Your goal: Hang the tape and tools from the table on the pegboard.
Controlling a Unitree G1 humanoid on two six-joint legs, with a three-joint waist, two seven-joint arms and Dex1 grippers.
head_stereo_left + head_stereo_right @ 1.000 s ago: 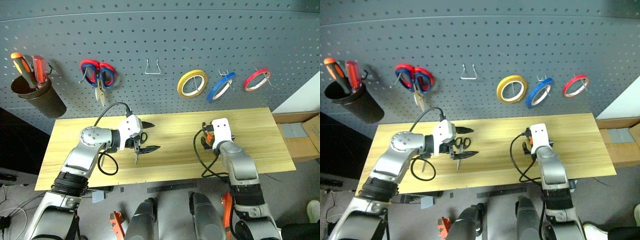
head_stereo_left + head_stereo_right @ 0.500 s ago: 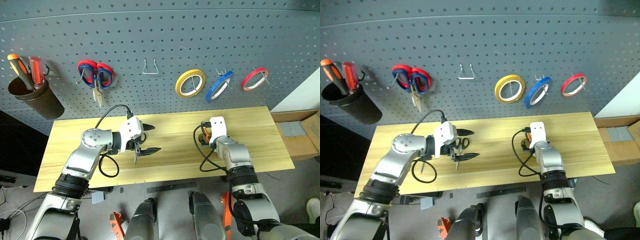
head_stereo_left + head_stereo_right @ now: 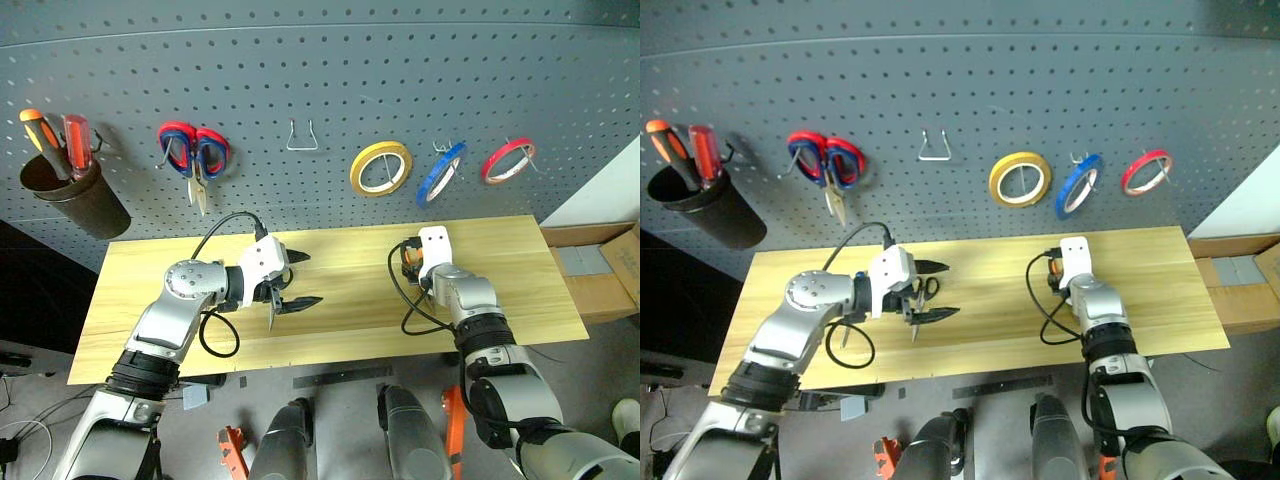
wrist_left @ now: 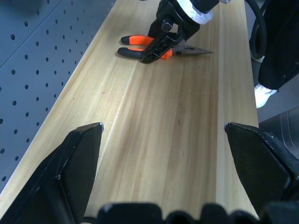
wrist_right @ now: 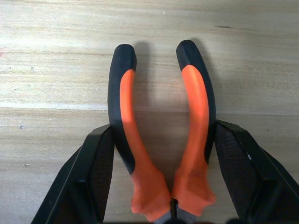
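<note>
The orange-and-black pliers (image 5: 127, 116) lie flat on the wooden table (image 3: 520, 285), handles spread. My right gripper (image 5: 161, 126) sits over them, and its black fingers (image 5: 96, 163) press on the outer sides of both handles. My left gripper (image 3: 300, 278) hovers open and empty over the table's middle left. The slim black-handled scissors (image 3: 923, 289) lie just under it. The blue tape (image 3: 441, 172) hangs on a hook of the dark grey pegboard (image 3: 300, 60). In the left wrist view the pliers (image 4: 135, 44) and the right gripper (image 4: 161, 39) show far along the table.
Also on the pegboard are a yellow roll (image 3: 381, 167), a red roll (image 3: 508, 160), red-and-blue scissors (image 3: 195, 150), a bare wire hook (image 3: 303, 135) and a dark cup (image 3: 78, 195) holding orange and red screwdrivers. A cardboard box (image 3: 600, 275) stands to the table's right.
My right hand has slid forward and down over the pliers, and its fingers have closed in on the handles. The left arm has stayed put.
</note>
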